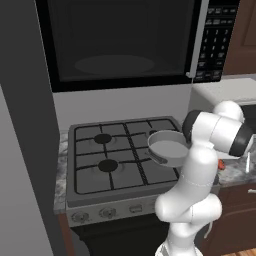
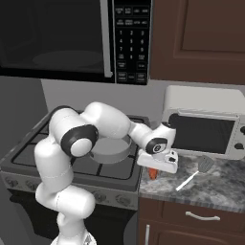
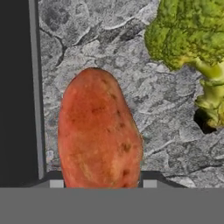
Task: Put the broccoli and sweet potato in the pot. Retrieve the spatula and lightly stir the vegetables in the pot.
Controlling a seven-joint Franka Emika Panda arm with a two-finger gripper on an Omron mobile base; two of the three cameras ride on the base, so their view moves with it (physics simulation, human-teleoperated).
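The sweet potato [image 3: 98, 131], orange-red and oblong, lies on the speckled stone counter just right of the stove's edge. My gripper [image 3: 103, 183] is down over it, with one dark fingertip against each of its sides. In the right base view the hand [image 2: 157, 162] sits low on the counter and the sweet potato [image 2: 153, 173] pokes out beneath it. The broccoli [image 3: 192, 30], a yellow-green floret, lies on the counter close beside the sweet potato. The grey pot [image 1: 167, 147] stands on the stove's front right burner. The spatula [image 2: 198, 170] lies on the counter right of the hand.
A toaster oven [image 2: 206, 127] stands at the back of the counter behind the spatula. A microwave [image 2: 72, 38] hangs above the stove [image 1: 115, 155]. The stove's dark side edge [image 3: 17, 87] runs close beside the sweet potato. My arm arches over the pot.
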